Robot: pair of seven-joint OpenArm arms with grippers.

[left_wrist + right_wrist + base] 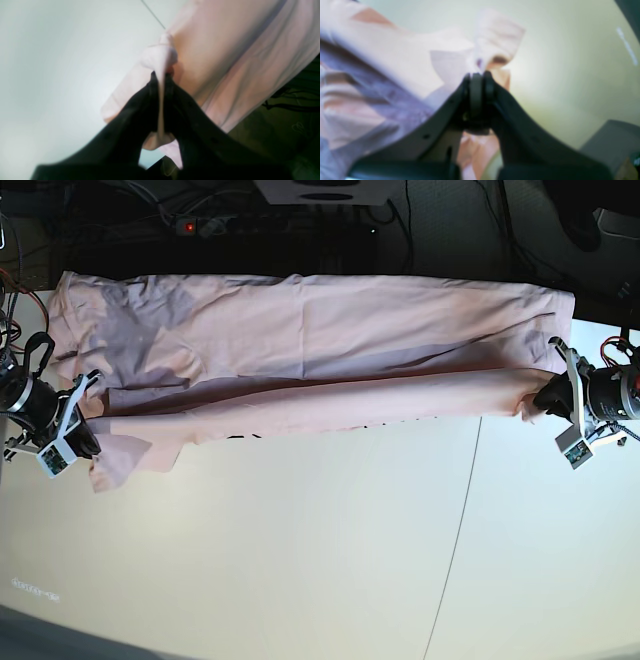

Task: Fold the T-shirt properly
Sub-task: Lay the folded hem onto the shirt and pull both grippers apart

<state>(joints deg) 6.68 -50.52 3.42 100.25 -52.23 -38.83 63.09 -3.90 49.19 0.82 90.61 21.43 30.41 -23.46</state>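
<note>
A: In the base view the T-shirt is stretched long across the far half of the white table, folded lengthwise, one arm at each end. What sits at the left end?

B: The right gripper, raised above the table at the cloth's left edge, with a loose pink flap hanging just beside it. From overhead its fingers are too small to read. The right wrist view settles it: the black fingers are pressed together on a bunch of pink fabric that pokes out above their tips. That view is badly blurred, though.

A: And the middle of the shirt?

B: Only the base view shows it. A long fold runs the whole width, and slivers of black lettering peek out under the near edge. The words can't be read.

A: The right end?

B: The left gripper meets the cloth's corner there. The left wrist view shows what the base view can't: the fingers pinch a thin upright ridge of the shirt, which bunches into a knob above the tips and hangs out below them.

A: Anything cut off?

B: Both wrist views lose most of the shirt beyond their frames, and the arms behind the grippers run out of the base view.
</note>
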